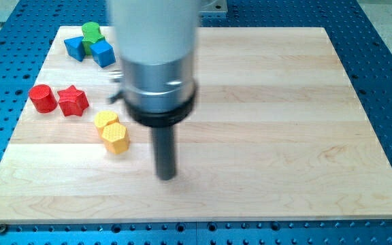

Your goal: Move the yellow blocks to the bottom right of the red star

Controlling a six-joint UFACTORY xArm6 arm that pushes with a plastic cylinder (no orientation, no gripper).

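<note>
The red star lies at the view's left on the wooden board. Two yellow blocks sit below and to the right of it, touching each other: a yellow heart-like block and a yellow hexagon just below it. My tip is on the board, to the right of and a little below the yellow hexagon, apart from it.
A red cylinder sits just left of the red star. Near the board's top left are a green block and two blue blocks. The arm's large body hides part of the board behind it.
</note>
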